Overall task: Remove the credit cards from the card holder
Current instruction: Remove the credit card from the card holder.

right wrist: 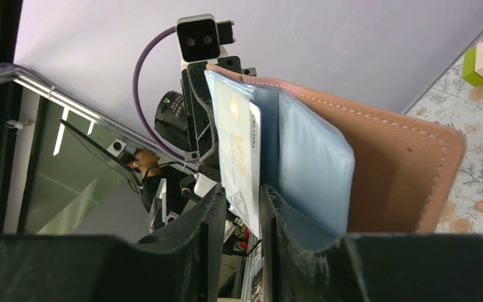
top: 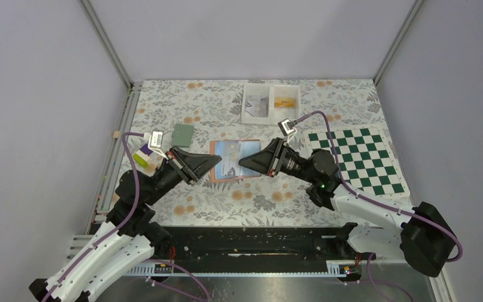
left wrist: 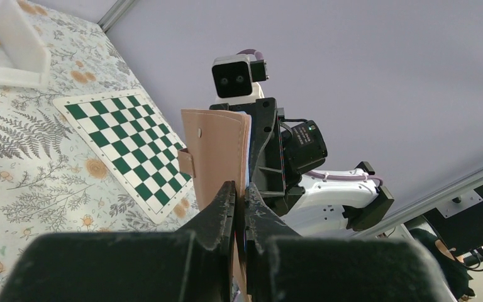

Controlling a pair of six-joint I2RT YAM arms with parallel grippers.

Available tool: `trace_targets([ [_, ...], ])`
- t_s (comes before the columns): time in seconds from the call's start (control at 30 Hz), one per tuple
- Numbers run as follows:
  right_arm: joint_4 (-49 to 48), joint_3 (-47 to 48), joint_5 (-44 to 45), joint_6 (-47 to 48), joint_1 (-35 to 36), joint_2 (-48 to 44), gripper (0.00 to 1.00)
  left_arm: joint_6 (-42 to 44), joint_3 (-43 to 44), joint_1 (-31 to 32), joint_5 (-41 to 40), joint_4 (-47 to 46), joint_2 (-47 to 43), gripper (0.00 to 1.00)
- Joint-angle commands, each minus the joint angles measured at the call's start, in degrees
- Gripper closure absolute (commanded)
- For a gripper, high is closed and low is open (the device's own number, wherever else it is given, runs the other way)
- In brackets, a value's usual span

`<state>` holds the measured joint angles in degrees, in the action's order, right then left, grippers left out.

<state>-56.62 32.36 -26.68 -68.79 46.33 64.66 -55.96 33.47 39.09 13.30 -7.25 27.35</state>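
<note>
At mid-table, the left gripper (top: 216, 163) is pinched tight on the tan cover of the card holder (top: 233, 151), which hangs open above the table between both arms. Opposite, the right gripper (right wrist: 244, 198) straddles a pale credit card (right wrist: 239, 145) in the blue pocket; whether it presses cannot be told. Farther left lies a grey-green card (top: 183, 134); farthest, a white tray (top: 270, 94).

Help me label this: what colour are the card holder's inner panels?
Light blue inner panels, clearest in the right wrist view.
</note>
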Motion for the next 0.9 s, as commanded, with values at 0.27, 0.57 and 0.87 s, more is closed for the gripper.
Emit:
trace_targets([
  [0.27,-11.7,0.0,-2.1,-3.1,-0.5,1.9,0.66,-2.8,0.1,-0.3,1.7,-6.0,0.2,1.00],
  [0.57,-12.6,-1.1,-0.5,-3.4,-0.6,1.9,0.73,-4.0,-0.7,-0.3,2.1,-7.1,0.0,1.00],
  [0.87,-13.1,-0.6,-1.0,-4.2,-0.5,3.0,0.91,-4.4,-1.2,-0.4,2.2,-7.4,0.4,1.00],
])
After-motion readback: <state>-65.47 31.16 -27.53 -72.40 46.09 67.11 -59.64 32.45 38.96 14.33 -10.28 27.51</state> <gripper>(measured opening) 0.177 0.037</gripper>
